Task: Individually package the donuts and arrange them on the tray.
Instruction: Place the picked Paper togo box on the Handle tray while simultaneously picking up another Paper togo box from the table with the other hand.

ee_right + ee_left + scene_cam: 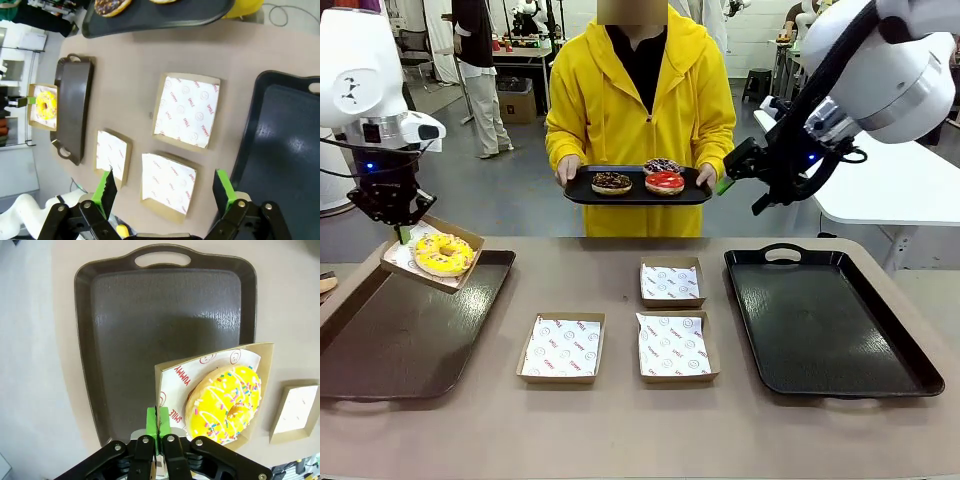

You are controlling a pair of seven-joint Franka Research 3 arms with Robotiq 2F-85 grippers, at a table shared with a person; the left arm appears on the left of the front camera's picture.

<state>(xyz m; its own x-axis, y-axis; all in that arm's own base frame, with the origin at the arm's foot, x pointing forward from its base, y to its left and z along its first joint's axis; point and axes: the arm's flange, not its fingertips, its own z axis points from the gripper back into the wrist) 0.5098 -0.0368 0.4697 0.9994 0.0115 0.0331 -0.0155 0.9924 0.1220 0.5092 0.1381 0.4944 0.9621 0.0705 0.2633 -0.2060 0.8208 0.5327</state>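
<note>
A yellow-iced donut [443, 253] [225, 402] [45, 105] lies in a brown cardboard box [260, 352] hanging tilted over the brown tray [410, 335] [150, 315]. My left gripper [402, 232] [158, 422] is shut on that box's edge. Across the table a person holds a black tray [582, 190] [150, 20] carrying a chocolate donut [611, 182] [111, 6], a red donut [664, 182] and a dark purple donut [662, 165]. My right gripper [738, 185] [164, 187] hovers open and holds nothing, just right of that tray.
Three open boxes lined with printed paper lie mid-table [672, 282] [561, 347] [677, 346]. A black tray [830, 320] [285, 150] lies at the right. A white table stands beyond the right arm.
</note>
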